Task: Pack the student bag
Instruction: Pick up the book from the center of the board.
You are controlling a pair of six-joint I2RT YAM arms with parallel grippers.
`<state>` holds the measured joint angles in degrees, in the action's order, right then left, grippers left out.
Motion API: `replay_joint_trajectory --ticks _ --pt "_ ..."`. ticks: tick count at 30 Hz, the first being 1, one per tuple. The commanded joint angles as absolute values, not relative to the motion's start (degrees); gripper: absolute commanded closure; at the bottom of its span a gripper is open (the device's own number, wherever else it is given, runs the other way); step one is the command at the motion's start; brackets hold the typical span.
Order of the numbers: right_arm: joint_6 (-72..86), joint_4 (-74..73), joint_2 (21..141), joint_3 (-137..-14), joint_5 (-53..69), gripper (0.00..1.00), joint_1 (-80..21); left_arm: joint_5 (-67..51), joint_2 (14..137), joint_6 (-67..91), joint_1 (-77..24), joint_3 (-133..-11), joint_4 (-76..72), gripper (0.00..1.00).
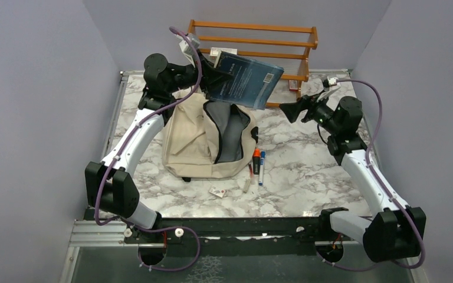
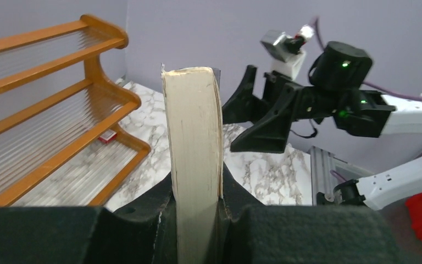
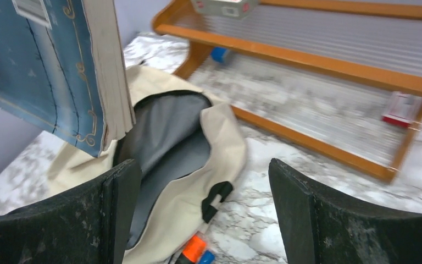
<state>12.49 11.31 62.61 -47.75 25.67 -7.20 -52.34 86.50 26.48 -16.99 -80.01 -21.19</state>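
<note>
The student bag [image 1: 191,138] lies in the middle of the table, cream fabric with its main zip open and grey lining [image 3: 165,137] showing. A blue hardcover book [image 1: 245,79] hangs tilted in the air above the bag's far end. My left gripper [image 1: 212,69] is shut on it. In the left wrist view the book's page edge [image 2: 193,137] stands upright between the two fingers of that gripper [image 2: 195,184]. My right gripper [image 1: 292,110] hovers to the book's right, open and holding nothing. In its own view the right gripper [image 3: 203,170] looks down at the bag's opening, with the book [image 3: 49,60] at upper left.
An orange marker [image 1: 256,159], a blue marker [image 1: 262,165] and a thin pen [image 1: 246,184] lie just right of the bag. A small eraser [image 1: 217,191] rests nearer the front. A wooden rack [image 1: 253,44] with small boxes stands along the back wall.
</note>
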Motion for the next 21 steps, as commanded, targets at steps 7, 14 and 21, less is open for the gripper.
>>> replay_joint_trajectory --ticks 7,14,21 --pt "28.7 45.0 68.6 -44.4 56.5 0.09 -5.6 -57.7 85.8 31.9 -18.8 -81.8 -32.9 1.00" --pt "35.3 54.5 70.1 -42.4 55.8 0.09 -5.6 -64.4 86.9 30.7 -22.7 -82.8 -34.7 1.00" --pt "33.9 55.1 69.8 -41.2 57.0 0.11 -5.6 -66.3 87.5 29.9 -25.4 -83.3 -35.1 1.00"
